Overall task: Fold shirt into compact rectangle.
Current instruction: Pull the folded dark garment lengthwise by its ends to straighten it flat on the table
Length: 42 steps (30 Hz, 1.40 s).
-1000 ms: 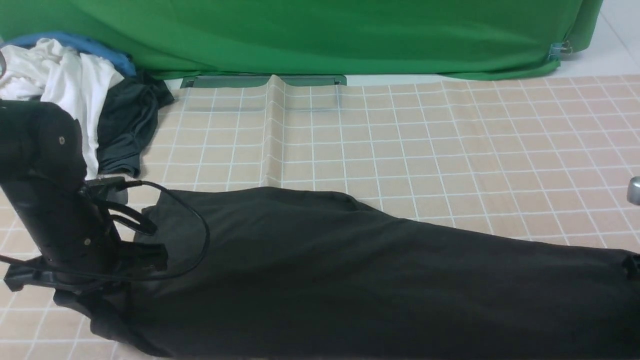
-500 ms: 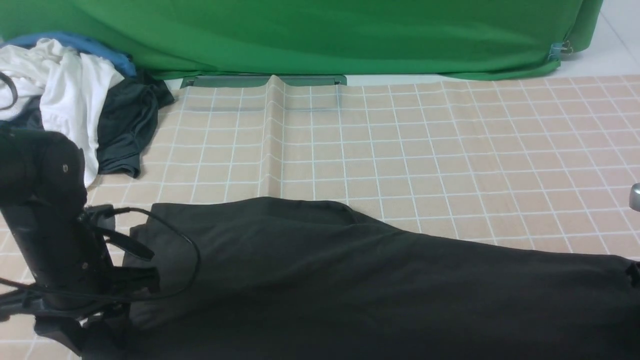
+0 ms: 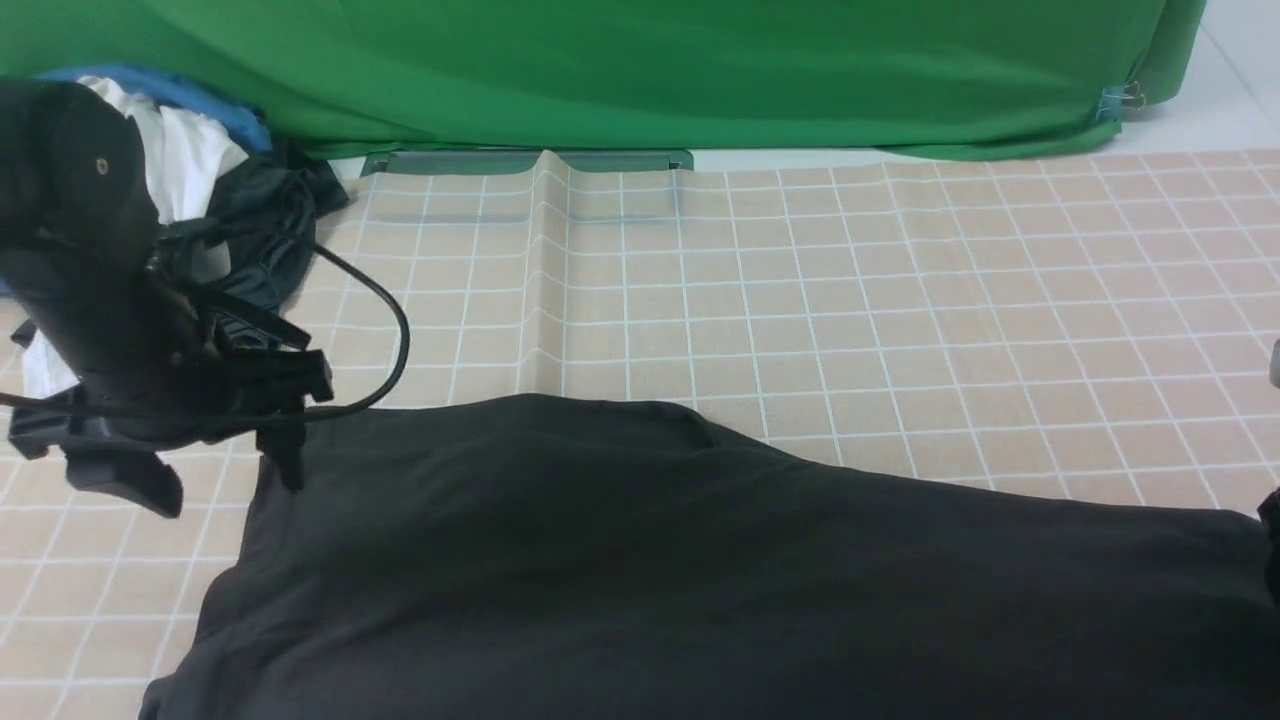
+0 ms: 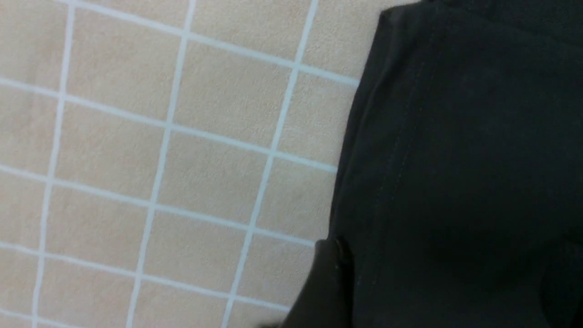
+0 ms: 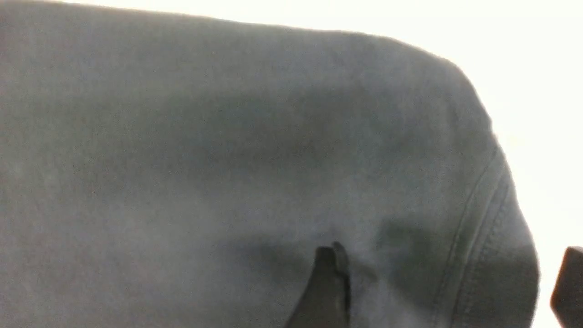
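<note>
1. The large black T-shirt (image 3: 700,560), of soft matte knit, lies spread across the near half of the surface (image 3: 900,300). It runs from the robot's left to the right edge of the front view, and its far edge slopes nearer toward the right.
2. In the left wrist view, the shirt has a straight hem with a line of stitching; in the right wrist view, a rounded, double-stitched edge shows.
3. The surface wears a beige covering printed with a white square grid, with a raised crease running away from the robot.
4. A smooth green fabric backdrop (image 3: 600,70) hangs along the far side.
5. At the far left lies a crumpled heap: a white garment (image 3: 185,150), a dark grey garment (image 3: 265,225) and a bit of blue fabric (image 3: 215,100).
6. The left pincer (image 3: 230,495) hangs raised over the shirt's far left corner, pointing down, its fingers spread and holding nothing; a black cable (image 3: 385,300) loops from the arm.
7. The right pincer (image 5: 453,249) sits low over the shirt's right end, its fingers wide apart and not gripping the cloth.
</note>
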Tool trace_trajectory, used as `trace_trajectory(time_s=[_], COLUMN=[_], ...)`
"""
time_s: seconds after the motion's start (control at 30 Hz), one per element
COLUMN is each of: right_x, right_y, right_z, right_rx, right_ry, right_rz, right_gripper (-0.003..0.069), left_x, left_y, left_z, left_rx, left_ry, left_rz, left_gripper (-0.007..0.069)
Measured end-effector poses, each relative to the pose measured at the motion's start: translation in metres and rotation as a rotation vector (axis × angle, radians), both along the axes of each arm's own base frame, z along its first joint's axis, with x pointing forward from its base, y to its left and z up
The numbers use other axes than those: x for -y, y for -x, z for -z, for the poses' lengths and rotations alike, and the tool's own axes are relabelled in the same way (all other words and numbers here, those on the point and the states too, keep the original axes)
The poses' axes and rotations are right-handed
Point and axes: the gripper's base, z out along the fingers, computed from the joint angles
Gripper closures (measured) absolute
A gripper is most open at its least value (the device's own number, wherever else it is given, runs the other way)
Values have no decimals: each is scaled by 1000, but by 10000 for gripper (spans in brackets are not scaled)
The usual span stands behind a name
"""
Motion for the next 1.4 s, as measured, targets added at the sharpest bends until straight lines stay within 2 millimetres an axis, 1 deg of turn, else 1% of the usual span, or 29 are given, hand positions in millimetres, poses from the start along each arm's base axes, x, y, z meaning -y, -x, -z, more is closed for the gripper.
trace_trajectory(time_s=[0.1, 0.13, 0.27, 0.4, 0.5, 0.53, 0.57, 0.6, 0.63, 0.67, 0.77, 0.83, 0.87, 0.97, 1.17, 1.23, 1.4], right_x=[2, 4, 6, 6, 6, 6, 6, 6, 6, 6, 6, 6, 6, 6, 6, 6, 6], right_y=[0, -1, -4, -6, -6, -6, -6, -6, -6, -6, -6, -6, -6, -6, -6, -6, -7], right_z=[2, 6, 17, 24, 25, 25, 25, 25, 25, 25, 25, 25, 25, 25, 25, 25, 25], right_rx=[-10, -26, -70, -95, -97, -96, -96, -94, -94, -94, -94, -94, -94, -91, -90, -90, -86], right_ry=[18, 35, 40, 39, 38, 38, 38, 38, 38, 38, 38, 38, 38, 39, 39, 39, 39], right_rz=[23, 37, 53, 50, 50, 50, 50, 50, 50, 50, 51, 51, 51, 51, 50, 50, 50], right_gripper=[32, 32, 32, 32, 32, 34, 35, 36, 39, 40, 44, 49, 50, 53, 63, 64, 64], left_x=[1, 2, 4, 5, 5, 5, 5, 5, 4, 4, 3, 2, 2, 1, 1, 1, 2], left_y=[-6, -12, -27, -35, -39, -40, -41, -41, -42, -43, -45, -46, -47, -47, -49, -51, -58], left_z=[8, 17, 37, 54, 68, 71, 71, 72, 72, 72, 73, 72, 72, 72, 68, 62, 36], left_rx=[4, 10, 45, 45, 28, 25, 29, 30, 37, 40, 59, 77, 83, 90, 99, 120, 216], left_ry=[5, 5, 11, 16, 15, 11, 9, 6, -1, -3, -9, -12, -13, -22, -26, -28, -26], left_rz=[7, 11, 23, 33, 36, 39, 41, 43, 50, 50, 57, 62, 63, 71, 74, 76, 78], left_gripper=[67, 67, 67, 71, 107, 141, 160, 195, 253, 282, 437, 553, 575, 589, 590, 590, 590])
